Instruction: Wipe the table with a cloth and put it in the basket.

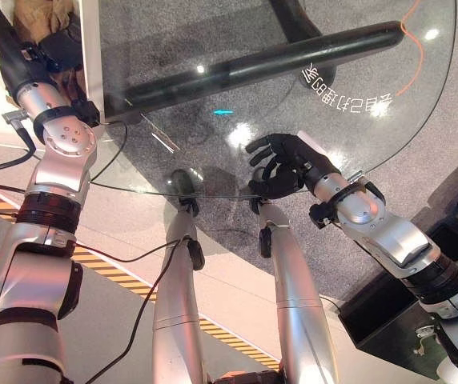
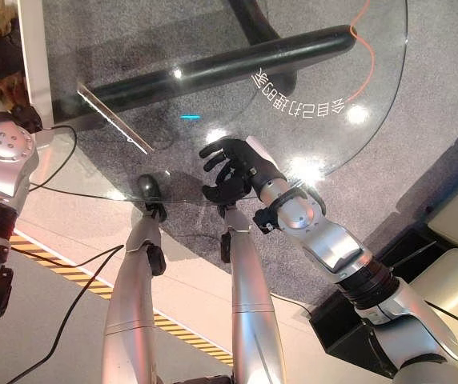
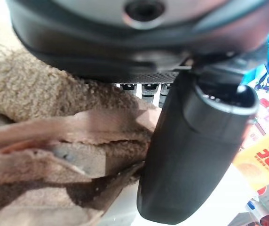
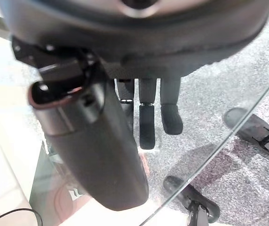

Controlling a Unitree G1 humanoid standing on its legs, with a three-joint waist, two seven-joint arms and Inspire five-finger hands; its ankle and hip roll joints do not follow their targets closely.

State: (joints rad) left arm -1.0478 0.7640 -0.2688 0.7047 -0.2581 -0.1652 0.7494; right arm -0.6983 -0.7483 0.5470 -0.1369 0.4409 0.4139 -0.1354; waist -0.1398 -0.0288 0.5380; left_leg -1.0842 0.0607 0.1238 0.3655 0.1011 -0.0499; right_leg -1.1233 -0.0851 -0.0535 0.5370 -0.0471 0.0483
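The left hand (image 3: pixel 191 155) is at the far left corner of the scene, its thumb and fingers open beside a brown fuzzy cloth (image 3: pixel 40 122); in the left wrist view the cloth lies bunched in folds right beside the thumb, but the fingers are spread open, so the hand does not hold the cloth. In the left eye view the same cloth (image 1: pixel 41 16) shows as a tan bundle at the top left, past the edge of a white panel (image 1: pixel 93 48) that stands along the left side of the tabletop (image 1: pixel 357 144). I cannot tell whether the cloth lies in a basket there. The right hand (image 1: pixel 281 164) hovers near the front rim of the round glass tabletop, well apart from the cloth, with its fingers loosely bent and spread and nothing between them; the right wrist view shows the fingers (image 4: pixel 146 122) hanging half straight above the glass. A black bar (image 1: pixel 261 64) runs below the glass, over grey carpet (image 1: pixel 453 120).
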